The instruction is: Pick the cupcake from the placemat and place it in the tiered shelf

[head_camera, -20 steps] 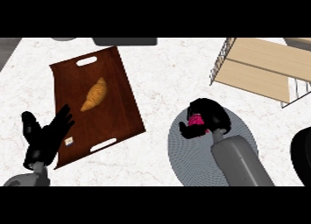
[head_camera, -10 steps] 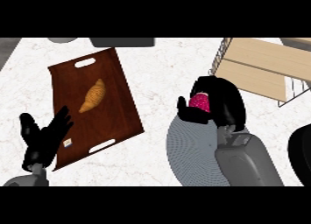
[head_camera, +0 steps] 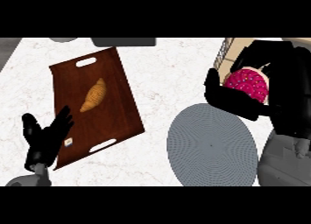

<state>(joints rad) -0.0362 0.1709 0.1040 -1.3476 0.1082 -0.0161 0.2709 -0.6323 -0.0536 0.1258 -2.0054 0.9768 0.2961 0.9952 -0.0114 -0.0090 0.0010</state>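
The right hand (head_camera: 290, 76), in the upper right of the frame, is curled round the cupcake (head_camera: 248, 84), whose pink sprinkled top faces the view; just below it lies the round grey placemat (head_camera: 213, 146); behind it a sliver of the tiered shelf (head_camera: 225, 50) shows; the left hand (head_camera: 46, 139) rests open at the lower left, over a corner of the wooden tray (head_camera: 115, 83) bearing a croissant (head_camera: 93, 95).

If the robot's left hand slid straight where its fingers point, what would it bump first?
Probably the croissant on the wooden tray; the left hand points up along it, though its height above is unclear.
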